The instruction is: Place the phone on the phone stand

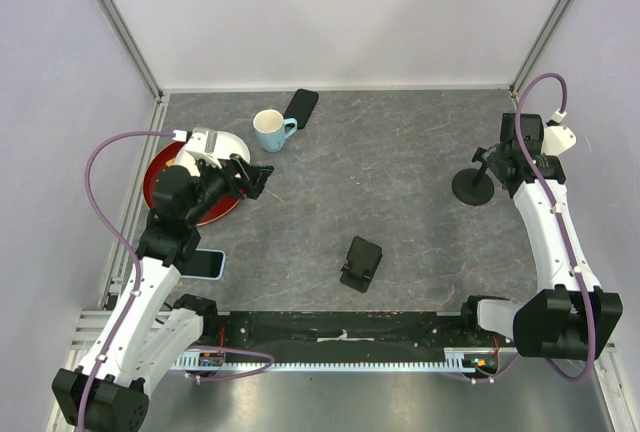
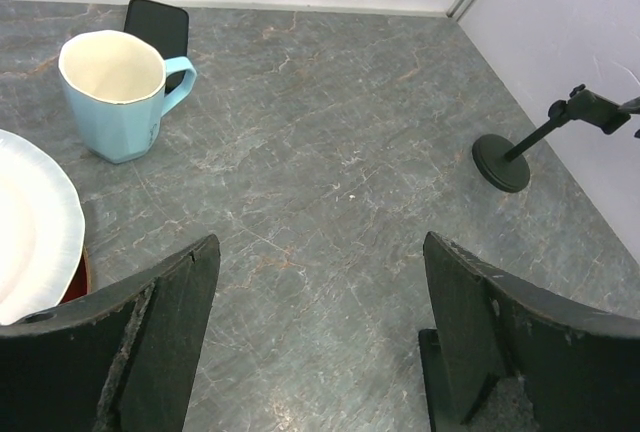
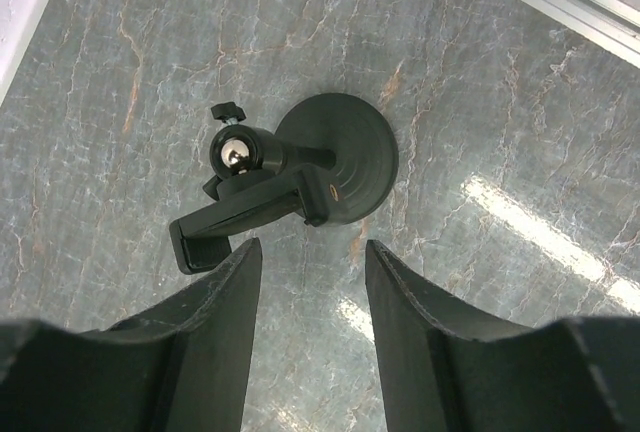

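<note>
A grey stone-patterned table [image 1: 400, 152] is seen from above, with two robot arms fixed at its near edge. A light blue mug [image 1: 268, 130] stands upright towards the far left of the table, its handle pointing right.

The black phone [image 1: 301, 108] lies flat just behind the mug and to the right of it, one end close to the handle. Whether the two touch cannot be told. Nothing holds the phone.

Well to the right of the mug, near the right wall, stands a black phone stand [image 1: 472, 187] with a round base, a thin stem and a clamp bar at the top. The right claw [image 1: 492, 160] hangs over that clamp. In the right wrist view its two fingers [image 3: 215, 312] are parted, with bare table showing between them, so it is released and grasps nothing.

Nearer than the mug and a little to its left, the left claw [image 1: 258, 180] points out over the table. Its fingers [image 2: 170, 322] are spread wide with nothing between them.

To the left of the mug, a white plate [image 1: 222, 142] rests on a red plate [image 1: 160, 167], partly covered by the left arm. Nearer than the mug and to its right, close to the middle of the table, sits a small black folding stand [image 1: 360, 264]. Nearer than the mug and to its left, a flat blue-edged object [image 1: 210, 264] lies beside the left arm.
</note>
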`<state>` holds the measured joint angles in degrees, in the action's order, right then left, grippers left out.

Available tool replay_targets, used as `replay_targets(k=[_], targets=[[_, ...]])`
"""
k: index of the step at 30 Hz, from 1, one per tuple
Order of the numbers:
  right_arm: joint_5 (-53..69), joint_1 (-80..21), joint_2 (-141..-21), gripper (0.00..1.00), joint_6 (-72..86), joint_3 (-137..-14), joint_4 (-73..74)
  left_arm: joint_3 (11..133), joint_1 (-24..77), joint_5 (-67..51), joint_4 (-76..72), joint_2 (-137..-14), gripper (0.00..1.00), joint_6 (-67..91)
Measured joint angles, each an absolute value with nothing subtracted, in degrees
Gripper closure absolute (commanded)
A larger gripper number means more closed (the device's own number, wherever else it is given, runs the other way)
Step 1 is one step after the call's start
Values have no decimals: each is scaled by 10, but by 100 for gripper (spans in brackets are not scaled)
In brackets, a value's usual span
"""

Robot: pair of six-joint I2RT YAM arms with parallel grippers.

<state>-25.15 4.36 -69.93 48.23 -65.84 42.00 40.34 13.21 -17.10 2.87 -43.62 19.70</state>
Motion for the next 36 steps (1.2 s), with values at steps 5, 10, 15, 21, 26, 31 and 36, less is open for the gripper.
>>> replay_targets(k=[5,10,15,21,26,31,36], targets=[[-261,44,-703,47,481,-658,414,404,132,-171,29,-445,14,198],[-278,44,-717,47,480,-658,412,404,132,-171,29,-445,15,199],[-284,44,-729,50,477,-658,412,405,132,-171,29,-445,16,199],[-286,44,-741,55,461,-652,397,406,132,-172,29,-445,16,200],[-286,44,-766,79,433,-649,385,406,132,-172,29,-445,16,200],[-277,44,-783,100,408,-646,368,406,132,-172,29,-444,16,200],[-252,43,-777,100,401,-635,352,406,132,-172,29,-445,16,200]])
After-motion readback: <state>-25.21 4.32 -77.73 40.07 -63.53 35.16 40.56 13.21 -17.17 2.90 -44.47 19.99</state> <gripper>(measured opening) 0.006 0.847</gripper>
